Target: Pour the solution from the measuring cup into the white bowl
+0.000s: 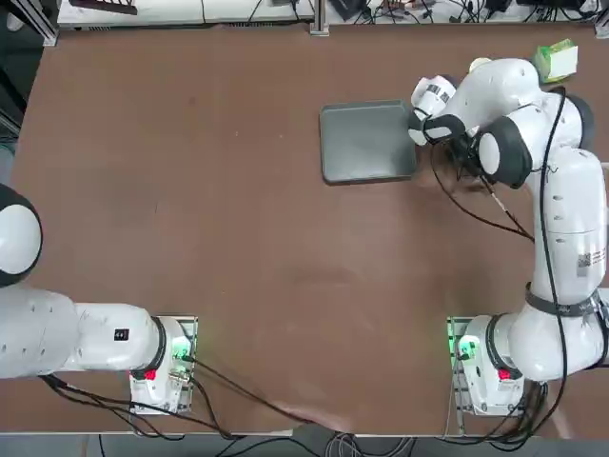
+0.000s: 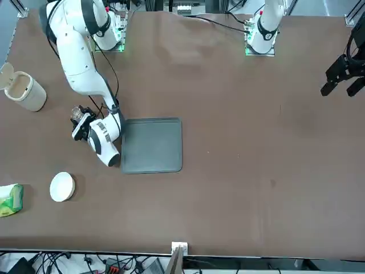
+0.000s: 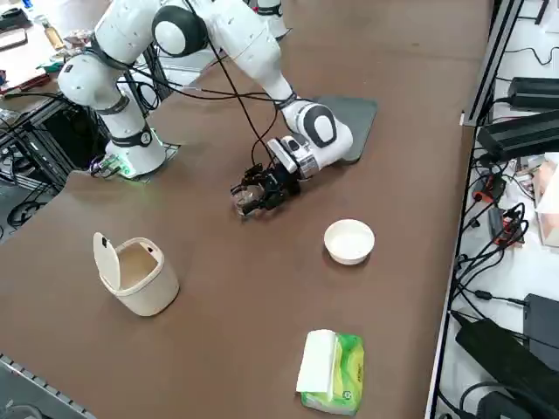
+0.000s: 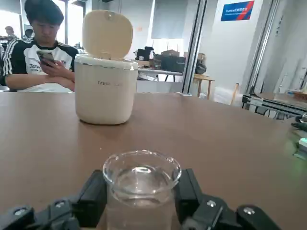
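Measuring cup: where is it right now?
The measuring cup sits upright between the right gripper's fingers, low over the table, between the grey tray and the off-white container.

Open table (image 3: 288,279) twd white bowl (image 3: 349,241)

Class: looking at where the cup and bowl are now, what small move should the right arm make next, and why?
Probably lift the measuring cup slightly. The right gripper has its fingers on both sides of it, low by the table, upright, and the white bowl sits apart, so pouring cannot start yet.
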Tool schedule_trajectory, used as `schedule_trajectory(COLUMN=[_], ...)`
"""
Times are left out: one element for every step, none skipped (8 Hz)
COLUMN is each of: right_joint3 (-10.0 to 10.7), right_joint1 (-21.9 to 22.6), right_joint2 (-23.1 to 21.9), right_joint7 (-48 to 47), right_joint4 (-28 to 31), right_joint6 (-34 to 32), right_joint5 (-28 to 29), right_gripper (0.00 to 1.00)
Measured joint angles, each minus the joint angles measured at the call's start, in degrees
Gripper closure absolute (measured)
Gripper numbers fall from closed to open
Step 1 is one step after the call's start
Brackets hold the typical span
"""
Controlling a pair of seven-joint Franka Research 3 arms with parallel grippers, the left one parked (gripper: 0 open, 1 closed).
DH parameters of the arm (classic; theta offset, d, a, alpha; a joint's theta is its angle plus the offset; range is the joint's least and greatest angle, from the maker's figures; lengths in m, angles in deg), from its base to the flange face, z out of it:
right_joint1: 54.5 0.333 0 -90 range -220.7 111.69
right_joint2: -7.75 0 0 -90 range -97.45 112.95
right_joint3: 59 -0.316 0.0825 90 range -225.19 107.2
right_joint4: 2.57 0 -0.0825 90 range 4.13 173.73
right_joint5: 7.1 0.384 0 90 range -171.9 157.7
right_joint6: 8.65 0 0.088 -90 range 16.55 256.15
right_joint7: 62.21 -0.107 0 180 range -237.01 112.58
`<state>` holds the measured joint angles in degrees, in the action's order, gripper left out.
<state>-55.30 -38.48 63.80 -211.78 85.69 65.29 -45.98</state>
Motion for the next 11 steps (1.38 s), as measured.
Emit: schedule_trajectory(right_joint3=[-0.05, -0.09, -0.16, -0.23, -0.24, -0.25, -0.26, -0.24, -0.23, -0.22, -0.21], right_joint1=[0.84, 2.03, 3.11, 4.22, 5.3, 5.99, 6.16, 6.07, 5.98, 5.93, 5.93], right_joint2=[-0.01, -0.03, -0.1, -0.31, -0.89, -1.95, -3.13, -3.95, -4.49, -4.67, -4.71], right_joint7=[0.0, 0.24, 1.66, 4.43, 7.89, 11.64, 15.15, 17.94, 20.22, 22.25, 23.65], right_joint4=[-0.42, -0.77, -1.01, -1.39, -2.23, -3.36, -4.75, -6.64, -8.41, -9.63, -10.34], right_joint6=[0.0, -0.09, -0.38, -0.61, -0.7, -0.77, -0.62, 0.1, 1.58, 3.58, 6.29], right_joint5=[-1.67, -3.63, -4.87, -6.44, -8.11, -10.38, -13.0, -15.63, -18.36, -20.92, -22.96], right_gripper=[0.26, 0.26, 0.26, 0.26, 0.26, 0.26, 0.26, 0.26, 0.26, 0.26, 0.26])
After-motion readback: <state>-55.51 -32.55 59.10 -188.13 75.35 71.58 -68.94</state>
